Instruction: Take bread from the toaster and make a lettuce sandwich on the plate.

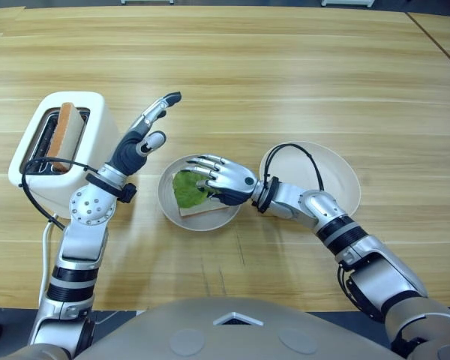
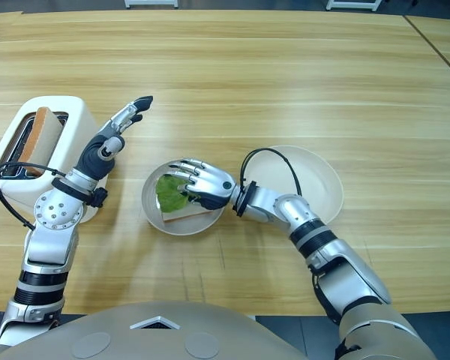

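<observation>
Near the counter's [image 1: 285, 60] left edge, the toaster [image 1: 97, 120] held one bread slice [image 1: 66, 129] on edge, its long axis along the slot and pointing toward the far edge. Light, stiff and crumbly (probably), it wanted a pinch across its exposed top. The left hand [image 1: 139, 142] hovered beside it, fingers released. On the plate [image 1: 167, 202], mid-counter, the right hand [image 1: 229, 180] had its fingers open over the lettuce [image 1: 184, 189] atop a second slice [image 1: 210, 211].

Green lettuce [image 1: 184, 189] lies on bread [image 1: 206, 211] on plate [image 1: 166, 196]; another slice [image 1: 66, 129] stands in toaster [image 1: 97, 112].
</observation>
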